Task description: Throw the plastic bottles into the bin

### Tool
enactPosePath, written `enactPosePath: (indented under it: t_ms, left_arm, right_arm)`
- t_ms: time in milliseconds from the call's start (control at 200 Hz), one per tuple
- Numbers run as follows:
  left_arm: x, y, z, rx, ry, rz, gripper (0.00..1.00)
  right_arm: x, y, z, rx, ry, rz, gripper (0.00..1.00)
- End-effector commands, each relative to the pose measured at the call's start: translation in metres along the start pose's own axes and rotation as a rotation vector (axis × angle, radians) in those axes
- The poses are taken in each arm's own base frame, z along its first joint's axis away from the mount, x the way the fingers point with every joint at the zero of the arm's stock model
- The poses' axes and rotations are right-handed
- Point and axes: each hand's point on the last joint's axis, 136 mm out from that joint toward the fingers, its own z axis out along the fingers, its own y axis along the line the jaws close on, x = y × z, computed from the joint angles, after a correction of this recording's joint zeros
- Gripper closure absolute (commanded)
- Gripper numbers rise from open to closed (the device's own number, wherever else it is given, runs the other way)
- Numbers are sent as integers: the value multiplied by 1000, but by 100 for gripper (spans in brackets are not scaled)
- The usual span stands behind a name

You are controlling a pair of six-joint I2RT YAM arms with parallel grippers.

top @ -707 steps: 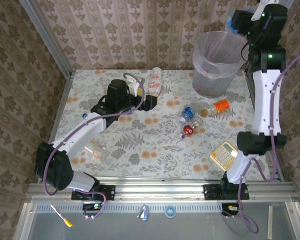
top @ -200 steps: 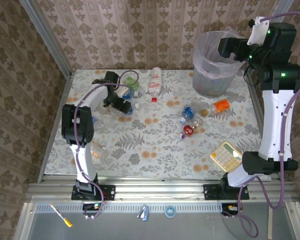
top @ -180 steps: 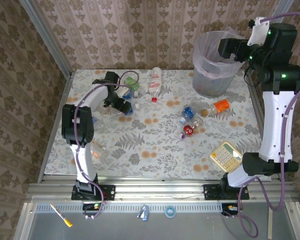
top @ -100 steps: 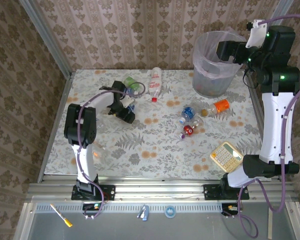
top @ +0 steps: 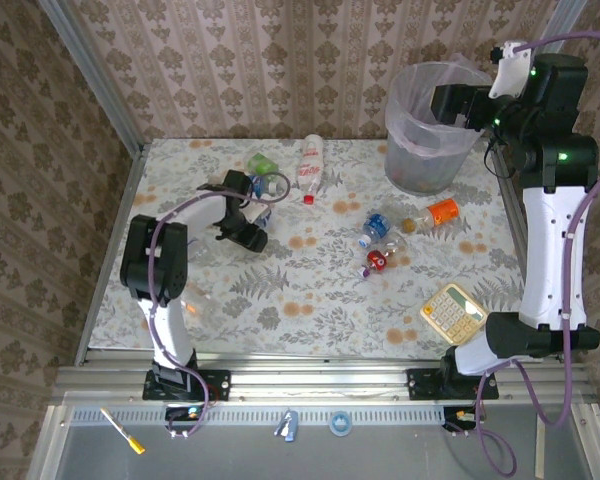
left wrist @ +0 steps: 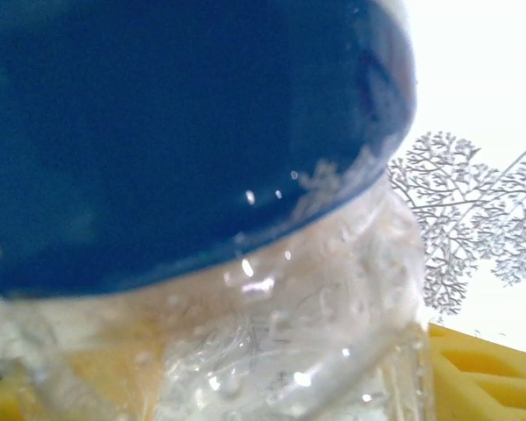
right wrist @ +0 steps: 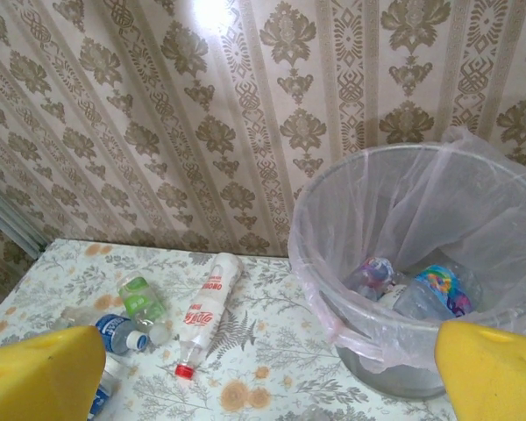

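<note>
The left gripper [top: 245,212] is low over the rear left of the counter [top: 310,300]. In its wrist view a crumpled clear bottle with a dark blue label [left wrist: 202,132] sits between the yellow fingers [left wrist: 486,373], very close to the camera. Whether the fingers are pressing on it or just standing around it cannot be told. In the top view a clear bottle with blue on it [top: 264,187] lies right at that gripper, though it may not be the same bottle. Just behind it are a green bottle [top: 263,162] and a white bottle with a red label and red cap [top: 310,165], both lying on their sides. Three more bottles lie near the middle right of the counter: a blue one [top: 378,225], a red-capped one [top: 375,262] and an orange one [top: 442,212]. A beige calculator [top: 452,312] lies near the right front. The bin [top: 420,150] stands at the rear right corner, lined with a thin bag, and several bottles in the bin [right wrist: 430,289] rest on its bottom. The right gripper [top: 445,102] is raised beside the bin's rim, its fingers spread wide with nothing between them.
</note>
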Motion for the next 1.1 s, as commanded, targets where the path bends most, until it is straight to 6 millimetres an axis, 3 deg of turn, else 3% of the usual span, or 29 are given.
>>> enactPosePath:
  t_ms: [0, 345, 765, 1095]
  left_arm:
    - [-21, -12, -28, 2, -143, 10, 37]
    - [-49, -61, -96, 90, -462, 116, 40]
    - [-87, -136, -178, 140, -717, 358, 45]
    - [-112, -187, -221, 163, -833, 495, 47]
  right_arm:
    - [-8, 10, -11, -31, -41, -35, 2]
    - [-2, 28, -12, -140, -11, 15, 0]
    - [19, 59, 8, -351, 140, 179, 5]
    - [61, 99, 27, -487, 341, 273, 15]
